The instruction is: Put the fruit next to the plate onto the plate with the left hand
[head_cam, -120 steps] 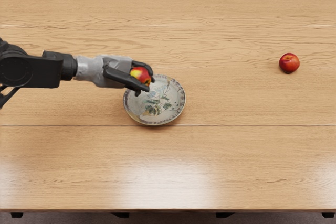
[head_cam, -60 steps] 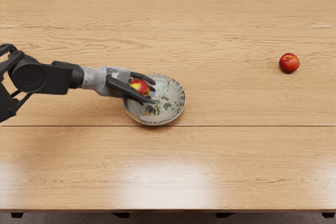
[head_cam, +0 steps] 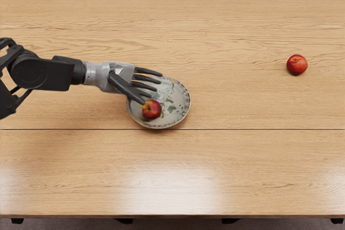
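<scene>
A red and yellow fruit (head_cam: 151, 109) lies on the patterned plate (head_cam: 175, 103), near its front-left rim. My left hand (head_cam: 141, 85) hovers over the plate's left edge, just behind the fruit, with its fingers spread and nothing in them. Its arm reaches in from the picture's left edge. A second red fruit (head_cam: 296, 64) sits far off on the right of the wooden table (head_cam: 172, 171). My right hand does not show.
The table's far edge meets a plain wall at the top of the picture. The front edge runs along the bottom.
My left hand let go of the fruit, which dropped onto the plate and rolled toward the front-left rim. The fingers went from curled around it to spread.
</scene>
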Controlling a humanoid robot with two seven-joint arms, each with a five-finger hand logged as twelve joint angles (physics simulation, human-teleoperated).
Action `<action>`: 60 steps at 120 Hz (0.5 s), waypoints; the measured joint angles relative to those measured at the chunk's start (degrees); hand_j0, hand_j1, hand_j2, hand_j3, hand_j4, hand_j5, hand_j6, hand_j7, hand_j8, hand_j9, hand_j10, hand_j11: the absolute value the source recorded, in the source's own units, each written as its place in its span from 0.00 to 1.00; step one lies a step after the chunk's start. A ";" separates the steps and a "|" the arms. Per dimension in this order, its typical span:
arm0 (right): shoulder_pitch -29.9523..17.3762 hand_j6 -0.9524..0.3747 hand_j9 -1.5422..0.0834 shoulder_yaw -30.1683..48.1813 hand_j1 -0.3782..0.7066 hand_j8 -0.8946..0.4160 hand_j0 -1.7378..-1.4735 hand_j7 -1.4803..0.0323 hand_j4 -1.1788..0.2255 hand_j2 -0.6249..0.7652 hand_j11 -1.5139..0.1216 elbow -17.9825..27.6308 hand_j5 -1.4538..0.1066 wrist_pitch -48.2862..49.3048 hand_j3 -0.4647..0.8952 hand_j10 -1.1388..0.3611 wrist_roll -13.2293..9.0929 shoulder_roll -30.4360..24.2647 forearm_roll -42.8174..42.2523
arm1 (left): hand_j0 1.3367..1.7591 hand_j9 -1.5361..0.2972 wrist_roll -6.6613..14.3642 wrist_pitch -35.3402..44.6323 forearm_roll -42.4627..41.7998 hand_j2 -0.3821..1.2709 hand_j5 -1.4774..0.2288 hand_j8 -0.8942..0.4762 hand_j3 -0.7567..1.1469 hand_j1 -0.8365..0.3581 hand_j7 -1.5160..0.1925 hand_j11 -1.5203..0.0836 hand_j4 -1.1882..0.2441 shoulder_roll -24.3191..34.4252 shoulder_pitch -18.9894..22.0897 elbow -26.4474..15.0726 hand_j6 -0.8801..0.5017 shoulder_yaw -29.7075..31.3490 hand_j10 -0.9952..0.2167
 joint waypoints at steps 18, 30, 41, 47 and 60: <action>0.00 0.70 0.93 0.00 0.05 0.67 0.30 0.96 0.82 0.45 0.91 0.00 0.91 0.00 0.34 0.74 0.00 0.00 0.00 | 0.76 0.75 0.00 -0.09 -0.01 0.25 0.77 0.57 0.40 0.87 0.79 0.84 0.75 0.05 -2.86 -0.07 0.55 -0.06 0.73; 0.00 0.70 0.93 0.00 0.05 0.67 0.30 0.96 0.82 0.45 0.91 0.00 0.91 0.00 0.34 0.74 0.00 0.00 0.00 | 0.76 0.77 0.00 -0.25 -0.33 0.24 0.80 0.59 0.40 0.90 0.82 0.87 0.77 3.18 -5.64 -0.09 0.58 -0.27 0.75; 0.00 0.70 0.93 0.00 0.05 0.67 0.30 0.96 0.82 0.45 0.91 0.00 0.91 0.00 0.34 0.74 0.00 0.00 0.00 | 0.76 0.80 0.00 -0.39 -2.94 0.24 0.82 0.61 0.40 0.94 0.84 0.90 0.79 11.37 -4.38 -0.09 0.60 -1.17 0.78; 0.00 0.70 0.93 0.00 0.05 0.67 0.30 0.96 0.82 0.45 0.91 0.00 0.91 0.00 0.34 0.74 0.00 0.00 0.00 | 0.76 0.81 0.00 -0.44 -7.49 0.24 0.83 0.62 0.40 0.95 0.85 0.91 0.80 17.70 -0.69 -0.08 0.61 -1.39 0.79; 0.00 0.70 0.93 0.00 0.05 0.67 0.30 0.96 0.82 0.45 0.91 0.00 0.91 0.00 0.34 0.74 0.00 0.00 0.00 | 0.76 0.82 0.00 -0.49 -15.10 0.24 0.85 0.64 0.40 0.97 0.87 0.93 0.81 25.00 2.97 -0.03 0.62 -1.66 0.80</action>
